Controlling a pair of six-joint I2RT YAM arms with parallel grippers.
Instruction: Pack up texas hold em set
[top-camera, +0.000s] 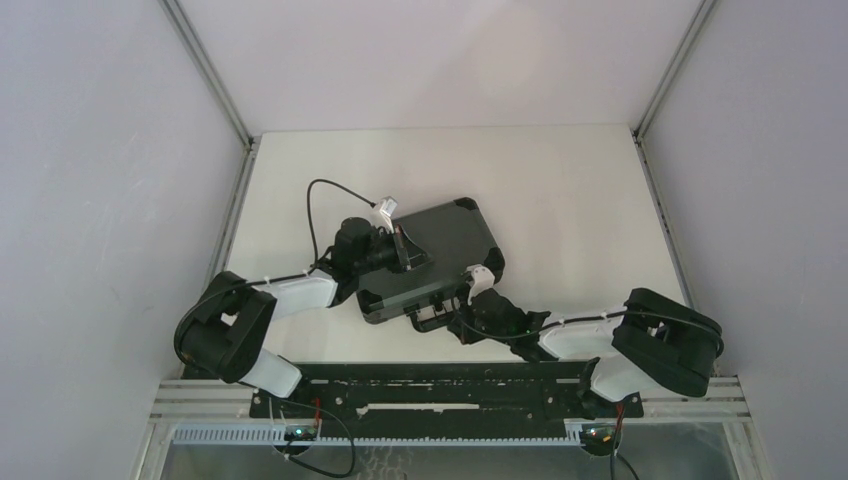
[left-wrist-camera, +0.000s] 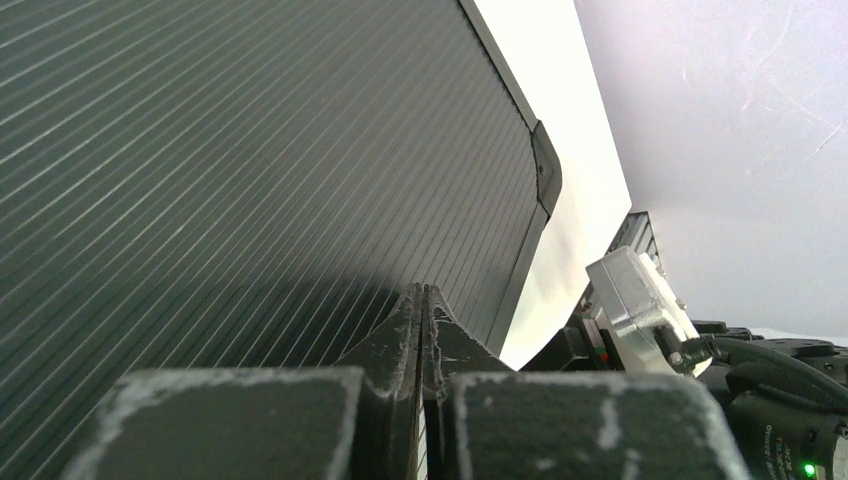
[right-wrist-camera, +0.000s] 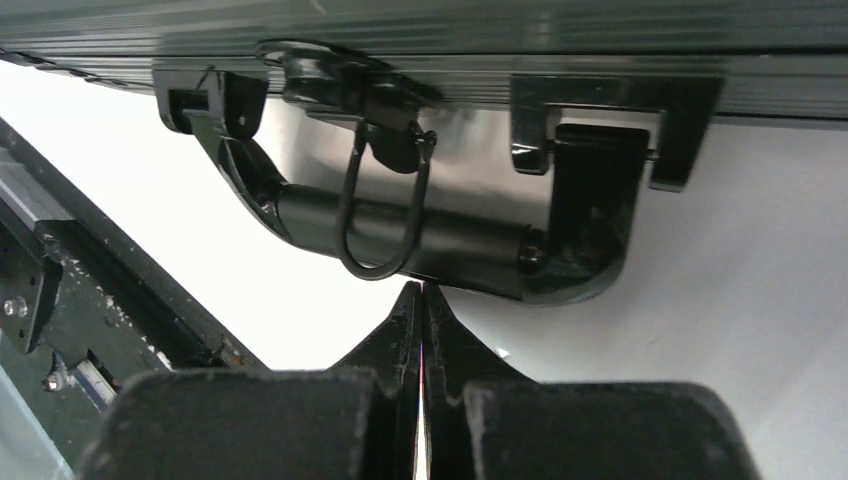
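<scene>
The only lettering is a few pale lines on a black housing on the right arm at the lower right of the left wrist view, too small to read, with a green light glowing beside them. The black briefcase (top-camera: 440, 255) lies shut and askew in the middle of the white table (top-camera: 580, 190), with its handle (right-wrist-camera: 430, 240) on the near side. The left hand (left-wrist-camera: 422, 292), clenched on nothing, has its tips on or just above the ribbed lid near the lid's middle; contact is hard to judge. The right hand (right-wrist-camera: 421, 288), also clenched and empty, sits just near of the handle, its tips pointing at the bar. A wire latch loop (right-wrist-camera: 385, 215) hangs across that bar. A black mounting rail (top-camera: 430, 392) runs along the table's near edge. The lid is dark grey and finely ribbed, with black corner caps (left-wrist-camera: 547, 170).
</scene>
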